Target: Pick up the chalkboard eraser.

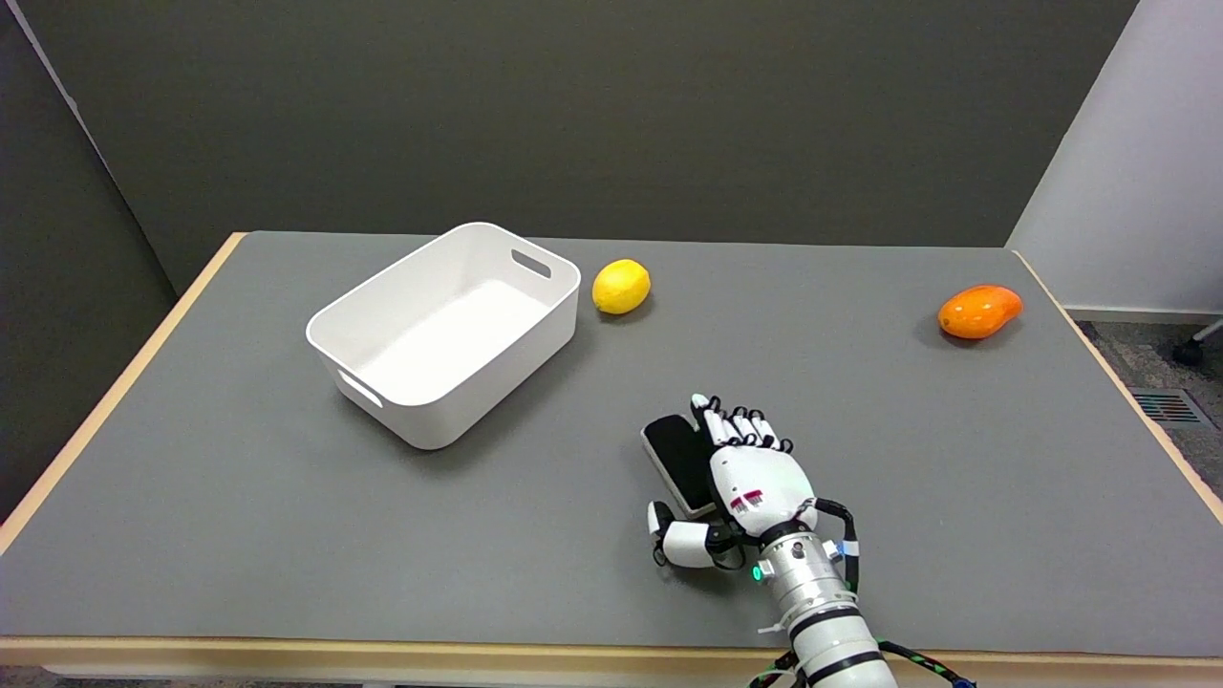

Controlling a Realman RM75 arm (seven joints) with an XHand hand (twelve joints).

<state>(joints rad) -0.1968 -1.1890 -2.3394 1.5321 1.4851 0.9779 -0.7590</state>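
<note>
eraser (676,461), open hand (750,475) resting over it

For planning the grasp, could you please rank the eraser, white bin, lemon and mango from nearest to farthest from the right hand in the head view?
From the right hand:
1. Chalkboard eraser, beside the hand's left edge.
2. Lemon, beyond it, slightly left.
3. White bin, far left.
4. Mango, far right corner.

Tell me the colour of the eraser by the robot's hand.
The eraser is black on top with a white edge, seen in the head view, partly covered by the right hand.
</note>
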